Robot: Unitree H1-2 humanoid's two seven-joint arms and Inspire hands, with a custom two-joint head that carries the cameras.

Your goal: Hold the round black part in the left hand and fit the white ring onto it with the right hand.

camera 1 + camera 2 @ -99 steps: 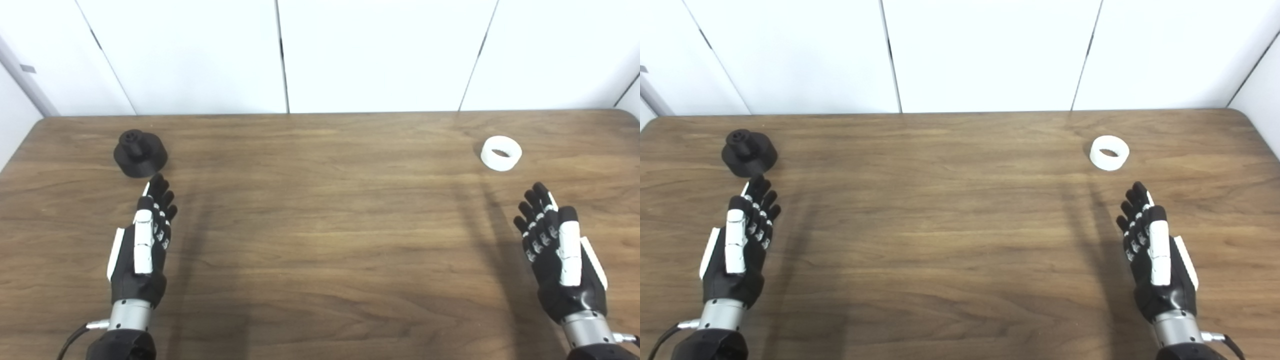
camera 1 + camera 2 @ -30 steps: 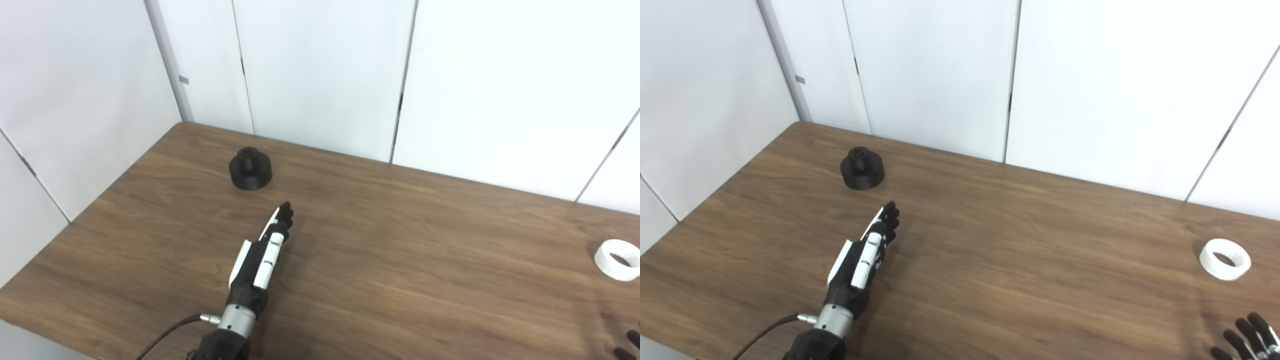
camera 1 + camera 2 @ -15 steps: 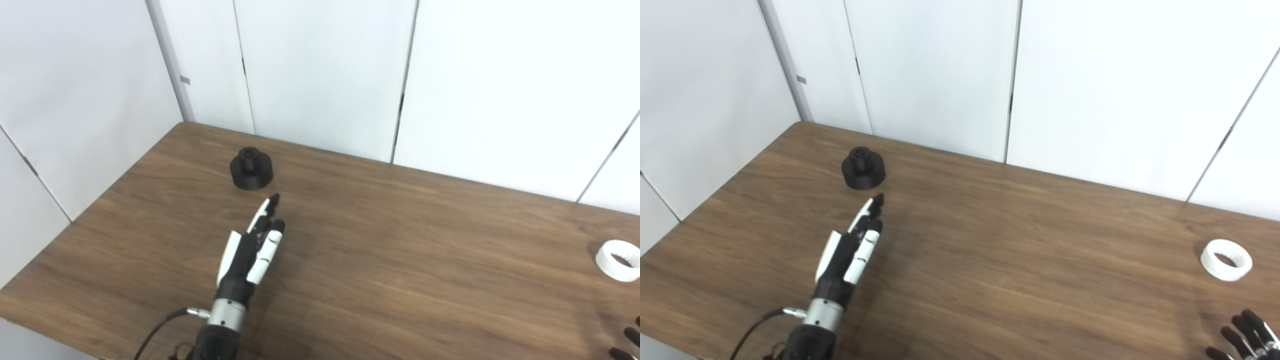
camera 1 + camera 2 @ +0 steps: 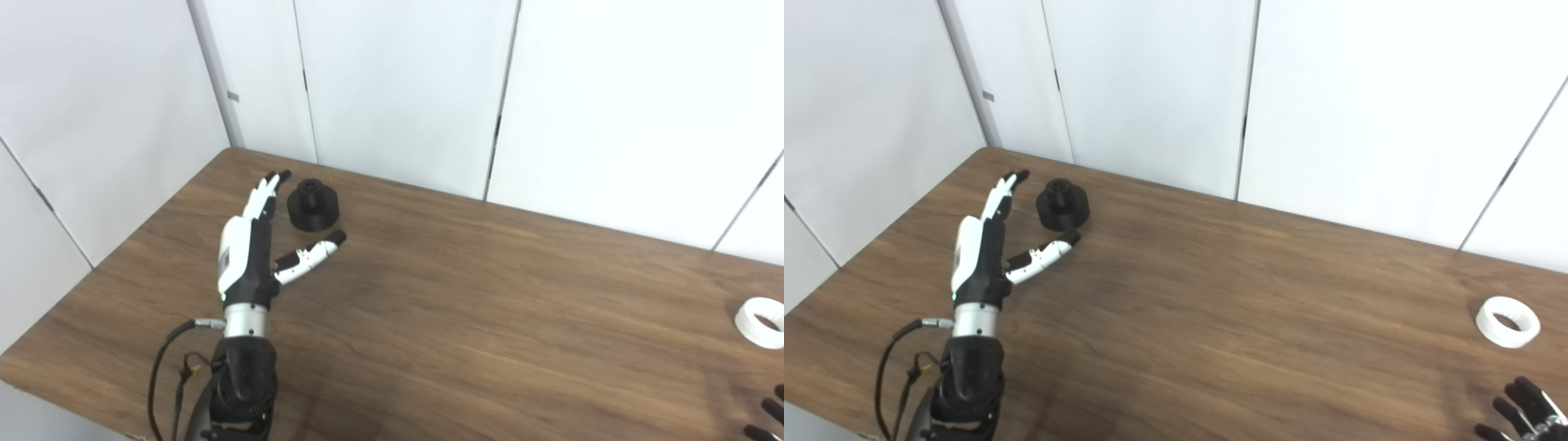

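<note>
- Left eye view: your left hand [image 4: 251, 257] is spread wide and holds nothing. The round black part [image 4: 313, 205] sits between its fingers and thumb, upper left.
- Right eye view: the white ring [image 4: 1507, 321] lies far right. Your right hand [image 4: 1525, 411] barely peeks in; you cannot tell its grip.

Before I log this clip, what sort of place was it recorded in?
Probably a lab or test booth rather than a home. A bare wooden table sits boxed in by plain white panels, holding only a round black part and a white ring.
</note>
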